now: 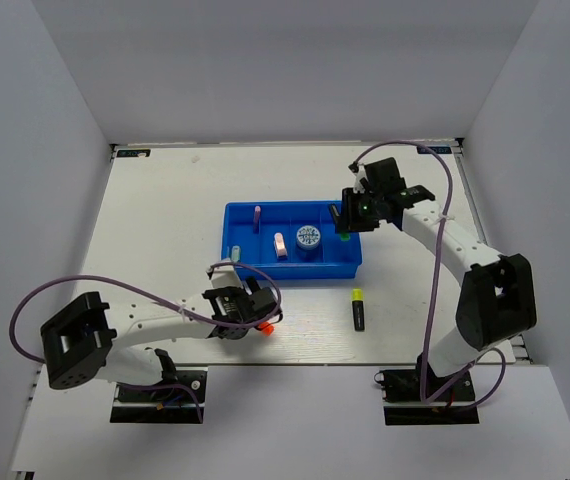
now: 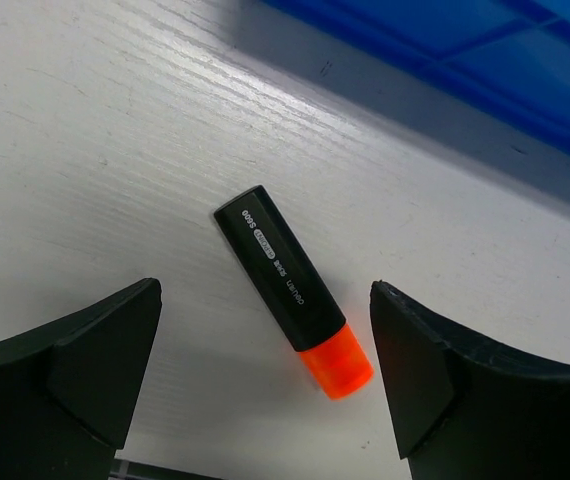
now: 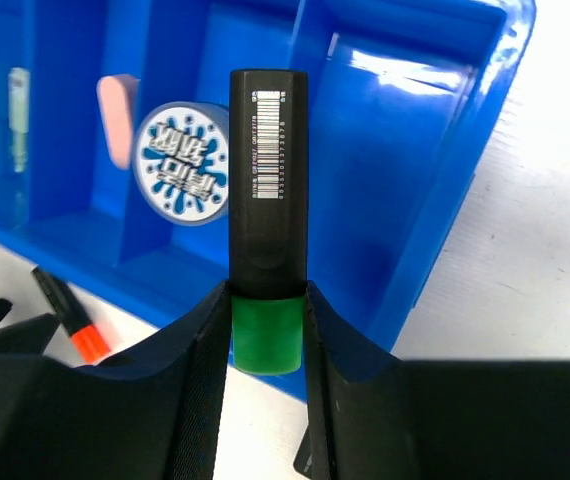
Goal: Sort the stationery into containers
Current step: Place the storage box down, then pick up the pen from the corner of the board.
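At the left gripper (image 2: 263,350): spread wide, low over the white table (image 2: 85,150), straddling the orange-capped marker (image 2: 290,290) without touching it. Lying flat and at a slant between the fingers, cap nearer the wrist, just short of the near wall of the blue tray (image 1: 295,271). Probably opened that wide to clear the slanted barrel before closing across it.

At the right gripper (image 3: 268,320): clamped narrow on the green-capped marker (image 3: 267,180), pinched at the cap, barrel pointing out ahead. Held above the tray's right end, likely so as to drop lengthwise into the bare rightmost compartment. In the neighbouring compartment, the round blue-and-white disc (image 3: 180,162); beyond it a pink eraser (image 3: 117,115), and farther left a pale grey-green piece (image 3: 18,110).

Out on the table, right of the orange one and near the tray's front, a yellow-capped marker (image 1: 358,308), not yet sorted. Risk on release: catching a divider if let go tilted.
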You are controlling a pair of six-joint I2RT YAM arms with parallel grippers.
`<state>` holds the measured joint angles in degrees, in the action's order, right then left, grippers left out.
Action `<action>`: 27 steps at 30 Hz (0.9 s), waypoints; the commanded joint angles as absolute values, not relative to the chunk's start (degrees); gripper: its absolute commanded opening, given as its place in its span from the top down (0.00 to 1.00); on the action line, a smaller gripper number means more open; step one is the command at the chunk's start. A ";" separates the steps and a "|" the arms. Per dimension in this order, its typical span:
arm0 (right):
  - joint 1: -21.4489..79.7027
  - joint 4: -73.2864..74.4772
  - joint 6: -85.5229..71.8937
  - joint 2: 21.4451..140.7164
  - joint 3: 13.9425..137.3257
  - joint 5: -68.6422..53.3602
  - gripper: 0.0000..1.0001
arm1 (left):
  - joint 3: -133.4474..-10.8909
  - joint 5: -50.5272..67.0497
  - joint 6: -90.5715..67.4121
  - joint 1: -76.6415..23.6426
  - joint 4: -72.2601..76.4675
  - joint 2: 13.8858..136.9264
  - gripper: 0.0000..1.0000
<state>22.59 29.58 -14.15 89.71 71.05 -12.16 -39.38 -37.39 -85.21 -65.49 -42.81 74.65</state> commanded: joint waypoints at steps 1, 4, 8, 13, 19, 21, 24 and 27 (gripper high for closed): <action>23.20 28.30 -15.73 90.61 73.30 -7.12 1.00 | -41.13 -39.46 -87.45 -65.92 -41.31 75.67 0.04; 23.29 28.91 -15.38 92.37 73.91 -7.64 0.81 | -42.27 -39.29 -87.27 -65.92 -40.52 78.12 0.04; 23.29 28.74 -14.24 93.08 73.57 -9.22 0.57 | -44.91 -39.11 -88.15 -65.74 -41.04 80.77 0.04; 23.12 28.65 -13.01 89.41 73.04 -10.37 0.46 | -45.26 -37.62 -91.39 -65.57 -41.22 83.41 0.10; 22.76 27.42 -11.95 83.42 70.23 -11.16 0.37 | -45.18 -36.22 -96.41 -65.57 -42.37 85.87 0.20; 22.06 26.72 -12.39 81.31 69.35 -11.34 0.35 | -44.83 -35.51 -96.94 -65.83 -41.93 86.66 0.23; 21.54 25.58 -12.57 77.54 67.24 -12.04 0.33 | -44.56 -34.81 -98.00 -65.48 -41.57 87.97 0.28; 21.01 25.49 -13.27 75.77 66.36 -12.13 0.32 | -43.86 -34.02 -98.96 -65.65 -40.70 89.20 0.39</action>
